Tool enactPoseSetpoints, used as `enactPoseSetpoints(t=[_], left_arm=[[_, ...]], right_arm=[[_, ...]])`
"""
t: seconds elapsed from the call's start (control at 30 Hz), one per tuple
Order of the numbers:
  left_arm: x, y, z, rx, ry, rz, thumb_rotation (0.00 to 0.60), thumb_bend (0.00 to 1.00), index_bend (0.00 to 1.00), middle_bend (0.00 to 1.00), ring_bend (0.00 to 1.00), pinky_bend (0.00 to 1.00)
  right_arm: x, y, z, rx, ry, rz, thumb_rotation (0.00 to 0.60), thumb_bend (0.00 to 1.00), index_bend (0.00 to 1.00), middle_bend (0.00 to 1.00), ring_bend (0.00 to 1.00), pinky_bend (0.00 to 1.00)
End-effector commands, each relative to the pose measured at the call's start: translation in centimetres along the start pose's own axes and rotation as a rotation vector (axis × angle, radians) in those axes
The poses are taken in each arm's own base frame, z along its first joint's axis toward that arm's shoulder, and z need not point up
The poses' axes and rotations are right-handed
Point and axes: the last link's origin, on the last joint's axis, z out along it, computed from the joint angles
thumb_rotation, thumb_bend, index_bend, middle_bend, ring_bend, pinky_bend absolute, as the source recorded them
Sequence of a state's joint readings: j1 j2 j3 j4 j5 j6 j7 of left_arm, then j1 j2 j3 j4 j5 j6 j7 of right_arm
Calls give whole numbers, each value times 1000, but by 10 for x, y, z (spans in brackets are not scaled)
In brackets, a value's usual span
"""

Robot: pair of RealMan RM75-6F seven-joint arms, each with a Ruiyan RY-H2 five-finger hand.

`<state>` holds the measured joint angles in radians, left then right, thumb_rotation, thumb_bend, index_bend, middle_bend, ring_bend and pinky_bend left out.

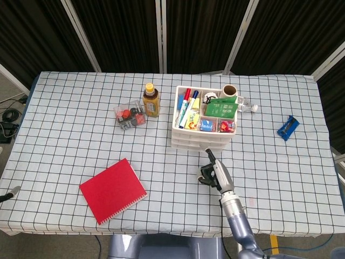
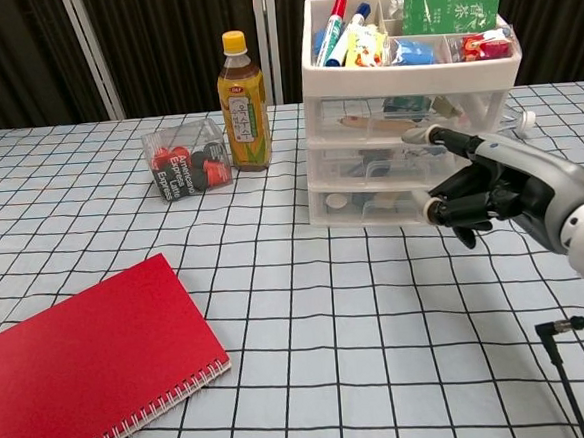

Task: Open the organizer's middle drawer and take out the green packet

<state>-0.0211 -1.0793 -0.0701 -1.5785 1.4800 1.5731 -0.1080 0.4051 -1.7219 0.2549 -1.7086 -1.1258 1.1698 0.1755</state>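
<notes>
The white three-drawer organizer (image 1: 200, 139) stands at the table's middle; all its drawers look closed, including the middle drawer (image 2: 408, 164). A green packet (image 1: 222, 109) (image 2: 453, 5) stands upright in the open top tray; what lies in the middle drawer is unclear. My right hand (image 1: 215, 174) (image 2: 495, 190) hovers just before the drawer fronts on the right side, one finger stretched toward the organizer, the others curled, holding nothing. Only a tip of my left hand (image 1: 7, 196) shows at the left frame edge.
A tea bottle (image 1: 151, 100) and a clear box of small red items (image 1: 130, 115) sit left of the organizer. A red notebook (image 1: 112, 190) lies front left. A blue object (image 1: 288, 127) lies far right. A black cable (image 2: 570, 326) hangs near my right wrist.
</notes>
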Motion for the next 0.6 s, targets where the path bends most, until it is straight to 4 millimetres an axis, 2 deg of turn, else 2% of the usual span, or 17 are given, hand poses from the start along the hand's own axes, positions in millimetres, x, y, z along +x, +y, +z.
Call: enactPoseSetpoints(t=[0.03,0.6], left_arm=[[1,-1,1,5,-1,-4,600,58,0,0,0,0],[-1,-1,2,2,-17,-5,600,60,0,0,0,0]], right_arm=[[-4,0,6,-3,8,-8,600,467,128,929,930,766],[-18,-3,18,5,20,-4,600,472,128,929,930,766]])
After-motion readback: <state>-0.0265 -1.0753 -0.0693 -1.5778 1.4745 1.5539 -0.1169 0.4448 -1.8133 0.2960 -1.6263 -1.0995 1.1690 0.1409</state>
